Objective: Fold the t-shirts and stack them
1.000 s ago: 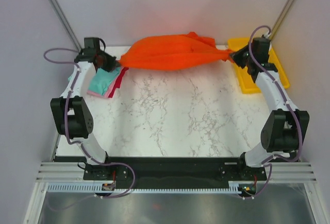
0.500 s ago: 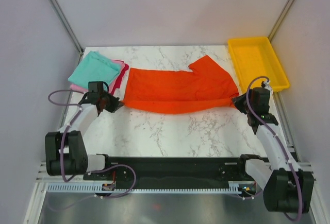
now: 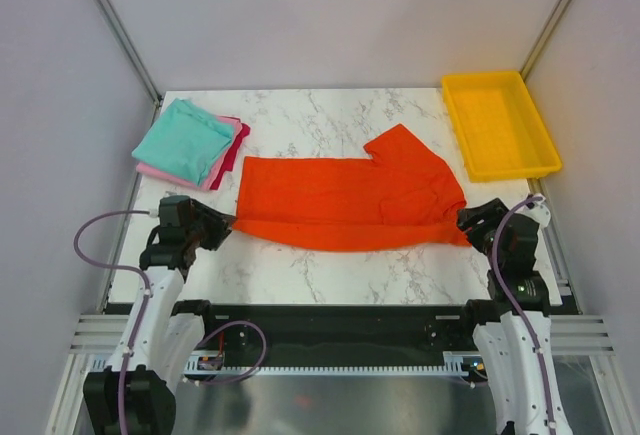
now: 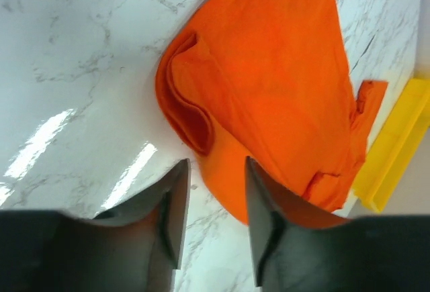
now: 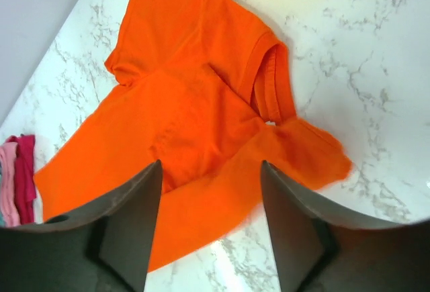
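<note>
The orange shirt (image 3: 350, 200) lies spread on the worktop (image 3: 330, 115), soft, light and floppy, probably best pinched at its near corners, where the left tool (image 3: 218, 225) and right tool (image 3: 468, 220) both sit released, holding nothing.

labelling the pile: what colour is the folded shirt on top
Teal folded cloth shirt, best seen in top external view.

Orange-red t-shirt (image 3: 345, 203); teal t-shirt (image 3: 183, 140); pink t-shirt (image 3: 212, 169); yellow tray (image 3: 497, 125); white, grey-veined table (image 3: 330, 275).
</note>
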Robot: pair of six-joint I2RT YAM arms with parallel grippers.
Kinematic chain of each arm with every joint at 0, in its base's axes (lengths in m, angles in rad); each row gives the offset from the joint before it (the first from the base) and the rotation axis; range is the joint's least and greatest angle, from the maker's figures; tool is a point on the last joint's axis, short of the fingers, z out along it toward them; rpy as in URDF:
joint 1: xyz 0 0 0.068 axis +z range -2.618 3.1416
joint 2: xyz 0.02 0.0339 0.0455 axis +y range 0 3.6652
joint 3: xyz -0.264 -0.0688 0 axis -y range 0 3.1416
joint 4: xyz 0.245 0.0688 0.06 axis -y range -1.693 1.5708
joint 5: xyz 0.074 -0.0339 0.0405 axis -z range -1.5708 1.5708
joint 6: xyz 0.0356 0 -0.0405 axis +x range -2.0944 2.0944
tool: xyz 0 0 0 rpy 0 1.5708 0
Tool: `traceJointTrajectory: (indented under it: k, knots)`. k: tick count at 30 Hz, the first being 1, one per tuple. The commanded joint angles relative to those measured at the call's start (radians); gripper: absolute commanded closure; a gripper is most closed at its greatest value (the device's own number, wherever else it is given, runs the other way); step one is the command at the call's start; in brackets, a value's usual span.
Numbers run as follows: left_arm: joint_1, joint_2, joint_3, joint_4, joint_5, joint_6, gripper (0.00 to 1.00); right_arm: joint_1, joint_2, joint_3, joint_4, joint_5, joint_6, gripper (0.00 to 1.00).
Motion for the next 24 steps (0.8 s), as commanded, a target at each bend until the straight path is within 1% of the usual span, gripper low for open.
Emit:
traceJointTrajectory:
  k: [1, 2, 3, 4, 5, 7, 8, 9, 10, 11, 12, 13, 15, 16, 17, 18, 19, 20, 21, 22, 23, 24]
  knots:
    - [0.005, -0.043, 0.054, -0.149, -0.074, -0.025, 0.41, -0.004, -0.072, 0.036, -0.102, 0.018, -0.010, 0.30]
    - [0.004, -0.060, 0.085, -0.207, -0.091, -0.030, 0.32, -0.004, -0.098, 0.047, -0.113, 0.026, -0.011, 0.29]
    - [0.004, -0.066, 0.099, -0.220, -0.108, -0.024, 0.13, -0.004, -0.109, 0.058, -0.121, 0.033, -0.010, 0.27]
    - [0.004, -0.071, 0.117, -0.236, -0.119, -0.010, 0.01, -0.004, -0.113, 0.076, -0.121, 0.033, -0.010, 0.27]
    - [0.004, -0.072, 0.157, -0.261, -0.137, 0.002, 0.00, -0.004, -0.106, 0.088, -0.121, 0.033, -0.010, 0.27]
    - [0.004, -0.066, 0.192, -0.258, -0.131, 0.057, 0.00, -0.004, -0.075, 0.128, -0.106, 0.023, -0.016, 0.29]
    - [0.004, -0.043, 0.229, -0.234, -0.116, 0.079, 0.00, -0.004, -0.023, 0.138, -0.086, 0.004, -0.033, 0.33]
    - [0.004, -0.024, 0.249, -0.220, -0.103, 0.099, 0.00, -0.004, 0.012, 0.159, -0.061, -0.014, -0.039, 0.35]
    - [0.002, -0.002, 0.269, -0.206, -0.090, 0.145, 0.00, -0.004, 0.097, 0.171, -0.016, -0.035, -0.050, 0.38]
    - [0.002, 0.030, 0.307, -0.182, -0.061, 0.163, 0.01, -0.004, 0.148, 0.184, 0.011, -0.048, -0.057, 0.40]
    - [0.004, 0.088, 0.321, -0.140, -0.053, 0.177, 0.02, -0.004, 0.202, 0.211, 0.041, -0.074, -0.065, 0.42]
    - [0.004, 0.131, 0.334, -0.111, -0.044, 0.197, 0.02, -0.003, 0.317, 0.226, 0.089, -0.083, -0.071, 0.43]
    - [0.002, 0.206, 0.363, -0.036, -0.019, 0.205, 0.03, 0.006, 0.435, 0.281, 0.135, -0.080, -0.091, 0.45]
    - [0.002, 0.298, 0.376, -0.019, -0.011, 0.208, 0.04, 0.026, 0.547, 0.308, 0.167, -0.066, -0.099, 0.46]
    - [0.001, 0.340, 0.410, -0.004, -0.001, 0.208, 0.05, 0.040, 0.601, 0.337, 0.178, -0.019, -0.116, 0.47]
    - [-0.001, 0.390, 0.426, 0.030, 0.002, 0.208, 0.06, 0.057, 0.653, 0.398, 0.195, 0.002, -0.128, 0.48]
    - [-0.002, 0.468, 0.459, 0.047, 0.006, 0.205, 0.07, 0.098, 0.751, 0.433, 0.200, 0.024, -0.137, 0.48]
    - [-0.004, 0.515, 0.476, 0.067, 0.009, 0.202, 0.09, 0.117, 0.802, 0.472, 0.200, 0.068, -0.149, 0.48]
    - [-0.011, 0.553, 0.496, 0.084, 0.009, 0.202, 0.10, 0.129, 0.850, 0.554, 0.200, 0.084, -0.177, 0.48]
    - [-0.015, 0.587, 0.518, 0.113, 0.009, 0.199, 0.11, 0.152, 0.944, 0.596, 0.200, 0.098, -0.191, 0.48]
    - [-0.021, 0.666, 0.566, 0.122, 0.009, 0.197, 0.12, 0.160, 0.989, 0.639, 0.197, 0.110, -0.202, 0.47]
    - [-0.031, 0.703, 0.596, 0.128, 0.003, 0.197, 0.12, 0.163, 1.034, 0.720, 0.192, 0.130, -0.223, 0.47]
